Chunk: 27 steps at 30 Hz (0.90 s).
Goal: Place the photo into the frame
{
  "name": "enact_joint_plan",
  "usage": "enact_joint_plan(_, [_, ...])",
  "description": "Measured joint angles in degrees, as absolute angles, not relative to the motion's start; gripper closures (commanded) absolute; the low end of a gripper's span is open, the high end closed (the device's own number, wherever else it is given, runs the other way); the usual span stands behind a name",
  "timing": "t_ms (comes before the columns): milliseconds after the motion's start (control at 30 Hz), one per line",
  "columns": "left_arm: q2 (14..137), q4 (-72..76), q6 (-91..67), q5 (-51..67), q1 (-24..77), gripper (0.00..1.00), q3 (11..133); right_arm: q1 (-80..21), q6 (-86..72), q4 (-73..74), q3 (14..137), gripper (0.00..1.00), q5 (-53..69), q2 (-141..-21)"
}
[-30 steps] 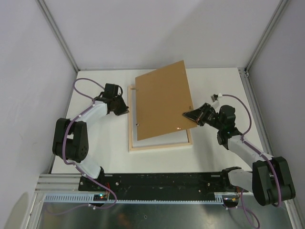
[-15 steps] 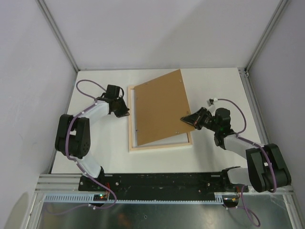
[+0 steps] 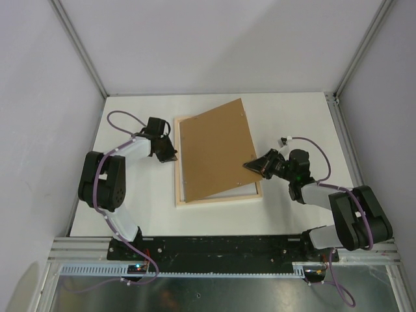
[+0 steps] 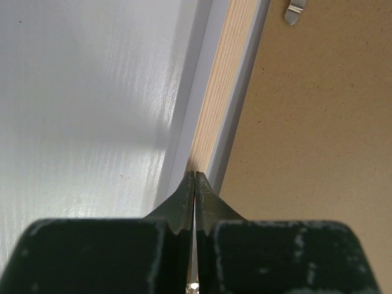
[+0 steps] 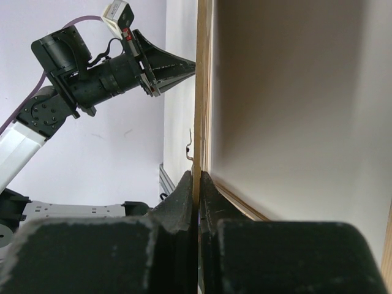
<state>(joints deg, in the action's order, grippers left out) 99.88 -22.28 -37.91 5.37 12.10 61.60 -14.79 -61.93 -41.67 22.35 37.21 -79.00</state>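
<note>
The frame (image 3: pixel 218 198) lies back side up on the table, its pale wood rails showing. A plain brown backing board (image 3: pixel 214 153) lies over it, askew and tilted, its right side raised. My right gripper (image 3: pixel 250 166) is shut on the board's right edge; the right wrist view shows the thin board edge (image 5: pixel 200 92) between the fingers (image 5: pixel 184 196). My left gripper (image 3: pixel 174 158) is shut and empty, its tip (image 4: pixel 195 174) at the frame's left wooden rail (image 4: pixel 226 92), next to the board (image 4: pixel 324 122). The photo is hidden.
A small metal clip (image 4: pixel 295 11) sits on the board near its edge. White walls with metal corner posts (image 3: pixel 81 49) close the table on three sides. The black base rail (image 3: pixel 221 247) runs along the near edge.
The backing board has come down flatter onto the frame and shifted left with my right gripper. My left gripper has edged along the frame's left rail.
</note>
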Motion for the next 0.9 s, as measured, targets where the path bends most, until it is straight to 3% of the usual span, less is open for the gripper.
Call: enact_joint_plan(900, [100.25, -21.89, -37.93, 5.67, 12.10, 1.00, 61.60, -18.70, -59.90, -45.78, 22.28, 1.00, 32.10, -82.87])
